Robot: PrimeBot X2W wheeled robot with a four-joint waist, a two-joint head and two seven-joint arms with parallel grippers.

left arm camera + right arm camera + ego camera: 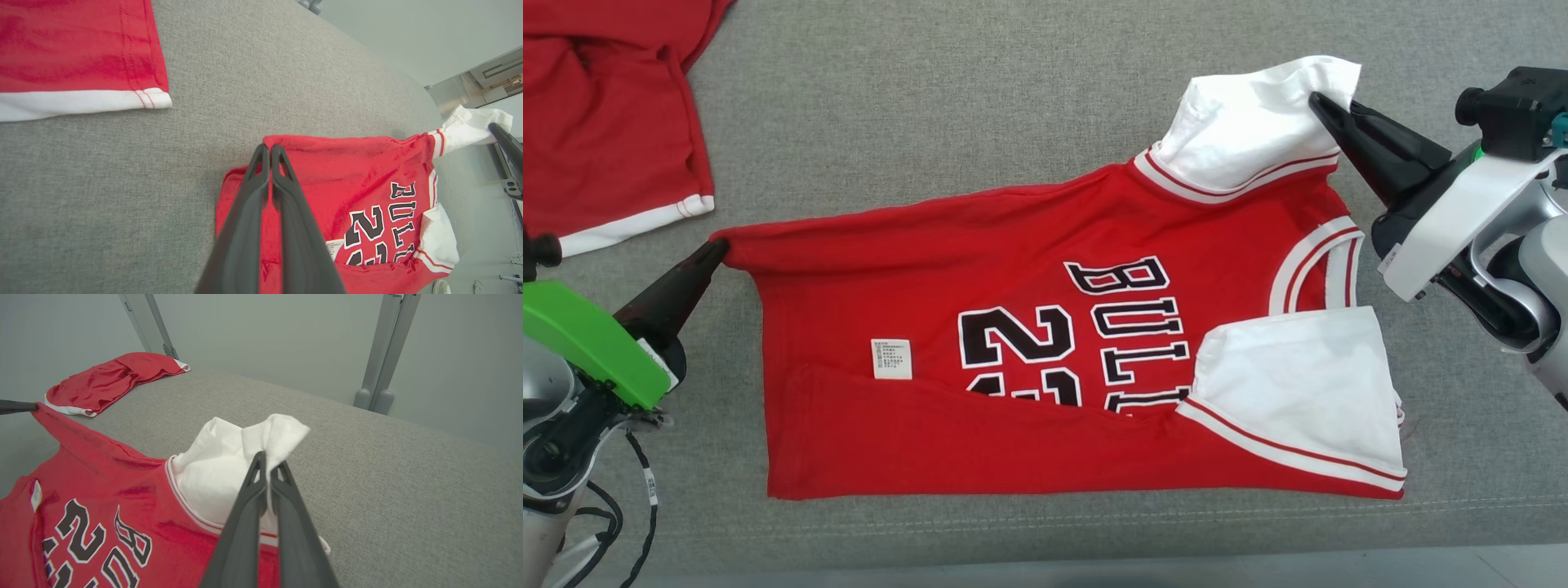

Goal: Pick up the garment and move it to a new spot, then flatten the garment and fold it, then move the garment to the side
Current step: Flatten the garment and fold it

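Currently I see the red jersey [980, 269], lettered "BULL" and "2", on grey upholstery [931, 98]; left gripper [717, 249] jaws clamp its hem corner [739, 247], right gripper [1319, 102] jaws clamp its white sleeve [1241, 122].

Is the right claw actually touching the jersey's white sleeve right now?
Touching. The right wrist view shows the right claw shut, with a fold of the white sleeve pinched between its fingertips; the head view agrees.

You see your right gripper [266, 460] clamped on the white sleeve [216, 469] of the red jersey [98, 477], held up above the grey cushion [388, 477], while the dark tip of the left gripper [24, 406] meets the jersey's far corner near a second red garment [110, 379].
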